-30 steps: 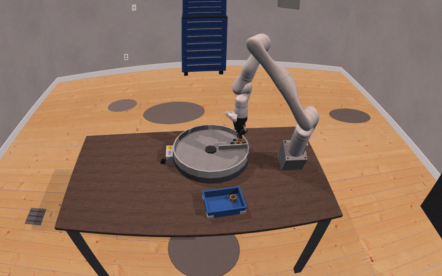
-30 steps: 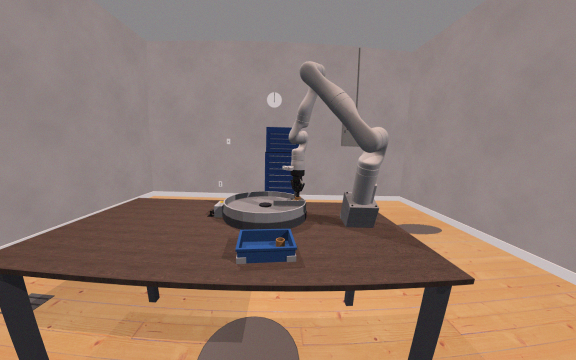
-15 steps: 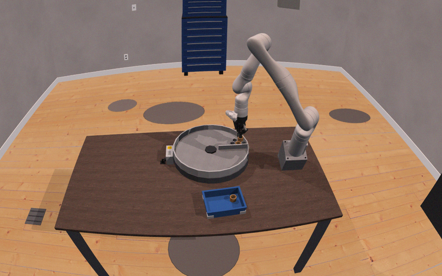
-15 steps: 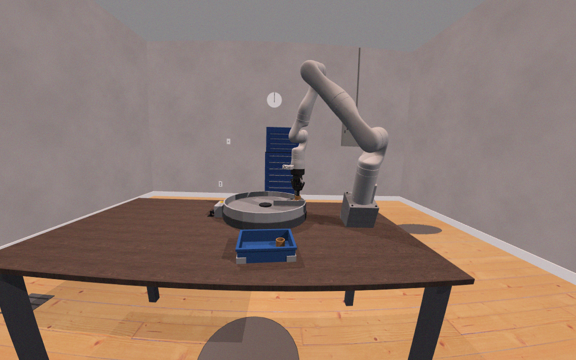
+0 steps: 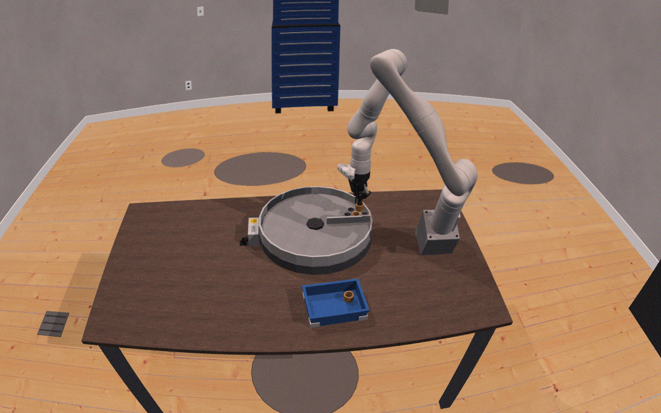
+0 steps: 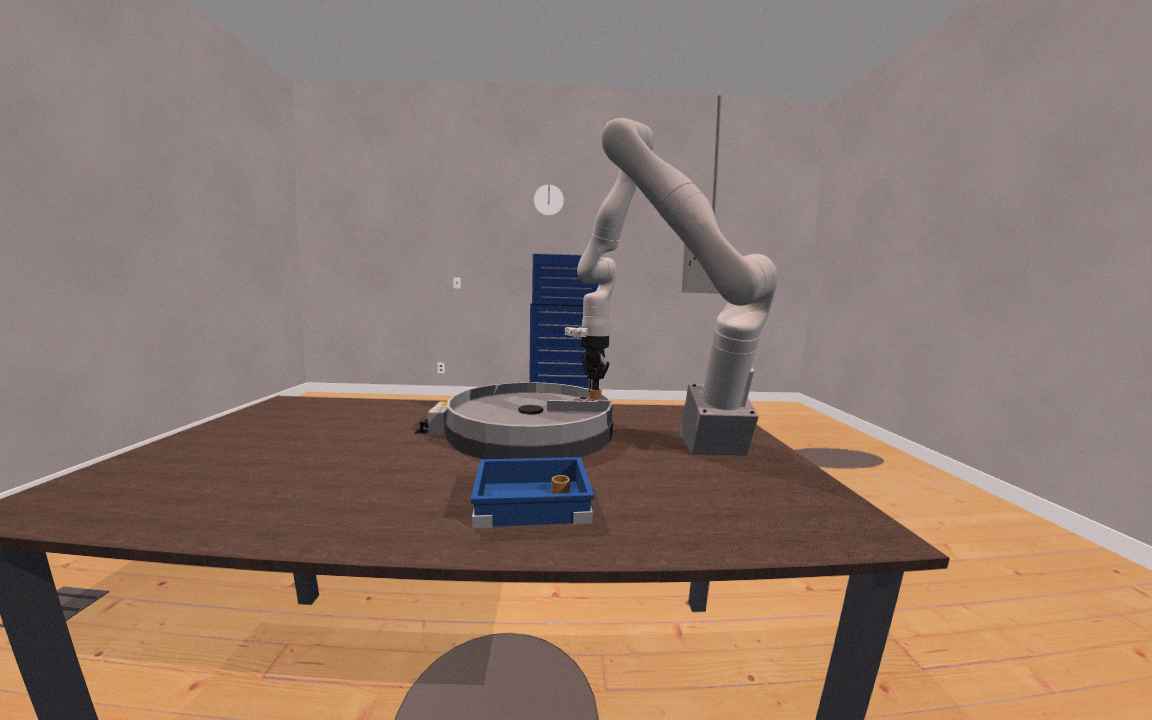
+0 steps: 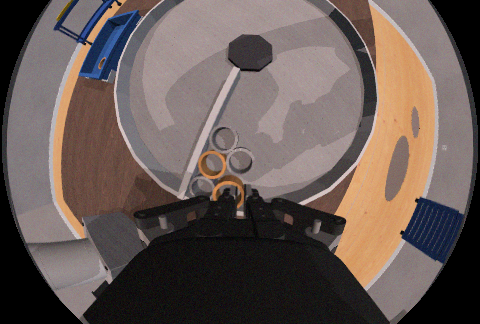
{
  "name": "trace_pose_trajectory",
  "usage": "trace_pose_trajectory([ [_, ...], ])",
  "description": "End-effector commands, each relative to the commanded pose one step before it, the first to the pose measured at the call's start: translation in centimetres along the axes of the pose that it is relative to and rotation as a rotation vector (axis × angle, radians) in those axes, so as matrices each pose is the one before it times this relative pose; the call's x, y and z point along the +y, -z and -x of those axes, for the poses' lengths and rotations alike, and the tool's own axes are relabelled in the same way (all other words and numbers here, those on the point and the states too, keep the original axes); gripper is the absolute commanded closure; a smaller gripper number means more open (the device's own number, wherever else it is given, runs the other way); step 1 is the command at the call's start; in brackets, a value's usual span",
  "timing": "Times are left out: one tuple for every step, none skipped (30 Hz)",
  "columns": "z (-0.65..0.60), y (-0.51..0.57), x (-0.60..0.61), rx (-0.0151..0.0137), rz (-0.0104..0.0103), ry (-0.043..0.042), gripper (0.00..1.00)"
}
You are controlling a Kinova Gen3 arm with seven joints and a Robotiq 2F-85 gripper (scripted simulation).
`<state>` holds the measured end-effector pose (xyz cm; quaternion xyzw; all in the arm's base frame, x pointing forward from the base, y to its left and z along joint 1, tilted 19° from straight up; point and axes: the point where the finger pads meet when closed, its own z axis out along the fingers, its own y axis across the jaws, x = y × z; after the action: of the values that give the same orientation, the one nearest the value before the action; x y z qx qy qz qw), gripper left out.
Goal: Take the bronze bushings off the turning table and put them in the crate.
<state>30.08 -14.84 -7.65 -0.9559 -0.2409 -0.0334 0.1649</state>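
Note:
My gripper [image 5: 359, 202] [image 6: 594, 387] [image 7: 240, 192] is shut on the wall of a bronze bushing [image 5: 359, 207] [image 6: 594, 394] [image 7: 227, 183], held upright slightly above the turning table [image 5: 315, 255] [image 6: 526, 436]. Another bronze bushing [image 7: 201, 164] stands on that table, between the divider bar and the steel bushings. Three steel bushings stand around it: one steel bushing [image 7: 212, 138] toward the hub, one steel bushing [image 7: 252, 161] beside it and one steel bushing [image 7: 202, 178] near the rim, partly hidden. The blue crate [image 5: 335, 317] [image 6: 531, 510] holds one bronze bushing [image 5: 348, 295] [image 6: 560, 486].
A raised divider bar [image 5: 348, 219] [image 6: 576, 406] [image 7: 210, 131] runs from the dark hub [image 5: 315, 223] [image 7: 250, 52] to the turning table's raised rim, close beside the bushings. A small grey box [image 5: 253, 233] sits at the turning table's left. The arm's base [image 5: 436, 238] [image 6: 718, 429] stands at the right.

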Motion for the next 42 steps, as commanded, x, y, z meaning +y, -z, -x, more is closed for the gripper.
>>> trace_pose_trajectory([
  [-0.055,0.510,0.160,0.00143,0.00533,0.00031,1.00],
  [0.000,0.150,0.000,0.00000,0.00000,0.00000,1.00],
  [0.000,0.000,0.000,0.00000,0.00000,0.00000,1.00],
  [0.000,0.000,0.000,0.00000,0.00000,0.00000,1.00],
  [0.000,0.000,0.000,0.00000,0.00000,0.00000,1.00],
  [0.000,0.000,0.000,0.00000,0.00000,0.00000,1.00],
  [0.000,0.000,0.000,0.00000,0.00000,0.00000,1.00],
  [0.000,0.000,0.000,0.00000,0.00000,0.00000,1.00],
  [0.000,0.000,0.000,0.00000,0.00000,0.00000,1.00],
  [0.000,0.000,0.000,0.00000,0.00000,0.00000,1.00],
  [0.000,0.000,0.000,0.00000,0.00000,0.00000,1.00],
  [0.000,0.000,0.000,0.00000,0.00000,0.00000,1.00],
  [0.000,0.000,0.000,0.00000,0.00000,0.00000,1.00],
  [0.000,0.000,0.000,0.00000,0.00000,0.00000,1.00],
  [0.003,0.141,-0.005,-0.00005,-0.00021,-0.00004,1.00],
  [0.000,0.150,0.000,0.00000,0.00000,0.00000,1.00],
  [0.000,0.150,0.000,0.00000,0.00000,0.00000,1.00],
  [0.000,0.150,0.000,0.00000,0.00000,0.00000,1.00],
  [0.000,0.150,0.000,0.00000,0.00000,0.00000,1.00],
  [0.000,0.000,0.000,0.00000,0.00000,0.00000,1.00],
  [0.000,0.000,0.000,0.00000,0.00000,0.00000,1.00],
  [0.000,0.000,0.000,0.00000,0.00000,0.00000,1.00],
  [0.000,0.000,0.000,0.00000,0.00000,0.00000,1.00],
  [0.000,0.000,0.000,0.00000,0.00000,0.00000,1.00],
  [0.000,0.000,0.000,0.00000,0.00000,0.00000,1.00],
  [0.000,0.000,0.000,0.00000,0.00000,0.00000,1.00],
  [0.000,0.000,0.000,0.00000,0.00000,0.00000,1.00],
  [0.000,0.000,0.000,0.00000,0.00000,0.00000,1.00],
  [0.000,0.000,0.000,0.00000,0.00000,0.00000,1.00],
  [0.000,0.000,0.000,0.00000,0.00000,0.00000,1.00],
  [0.000,0.000,0.000,0.00000,0.00000,0.00000,1.00],
  [0.003,0.141,-0.005,-0.00005,-0.00021,-0.00004,1.00],
  [0.000,0.150,0.000,0.00000,0.00000,0.00000,1.00],
  [0.000,0.150,0.000,0.00000,0.00000,0.00000,1.00],
  [0.000,0.150,0.000,0.00000,0.00000,0.00000,1.00],
  [0.000,0.150,0.000,0.00000,0.00000,0.00000,1.00],
  [0.000,0.000,0.000,0.00000,0.00000,0.00000,1.00],
  [0.000,0.000,0.000,0.00000,0.00000,0.00000,1.00],
  [0.000,0.000,0.000,0.00000,0.00000,0.00000,1.00],
  [0.000,0.000,0.000,0.00000,0.00000,0.00000,1.00],
  [0.000,0.000,0.000,0.00000,0.00000,0.00000,1.00],
  [0.000,0.000,0.000,0.00000,0.00000,0.00000,1.00],
])
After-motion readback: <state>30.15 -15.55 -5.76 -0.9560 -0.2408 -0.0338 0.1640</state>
